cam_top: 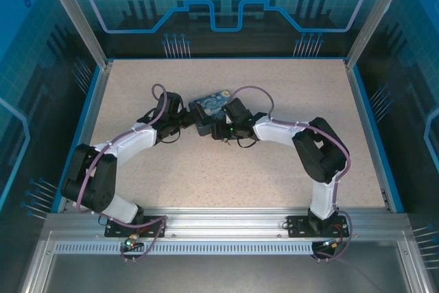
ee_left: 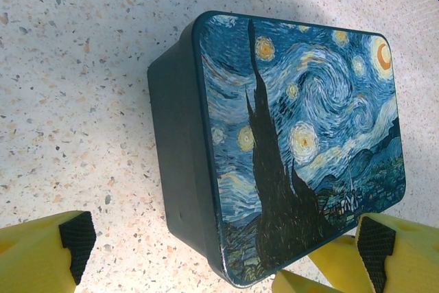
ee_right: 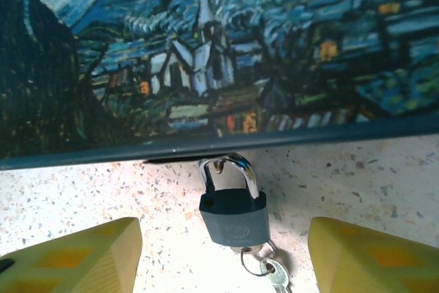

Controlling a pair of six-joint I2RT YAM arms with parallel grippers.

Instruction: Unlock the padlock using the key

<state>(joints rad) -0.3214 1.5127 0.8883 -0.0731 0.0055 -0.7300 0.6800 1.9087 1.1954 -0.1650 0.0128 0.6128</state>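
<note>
**two arms close in on painted box, padlock untouched**

both arms meet at a dark blue swirl-painted box point(cam_top: 208, 106) near the middle of the speckled tabletop point(cam_top: 288, 176), as seen from the overhead camera. the left fingers point(ee_left: 41, 255), yellow with black pads, are spread wide and grasp nothing; a near corner of the box sits between them. in the right wrist view, a small dark padlock point(ee_right: 233, 214) hangs by its silver shackle from under the box's lid edge, its body lying on the tabletop just beside the box wall. the key point(ee_right: 278, 278), a slim silvery piece on a small ring, lies at the foot of the padlock, at the bottom edge of that view; whether it is seated in the keyhole cannot be told. the right fingers point(ee_right: 374, 259) are likewise released, one on each side of the padlock and key, clear of both.
</note>
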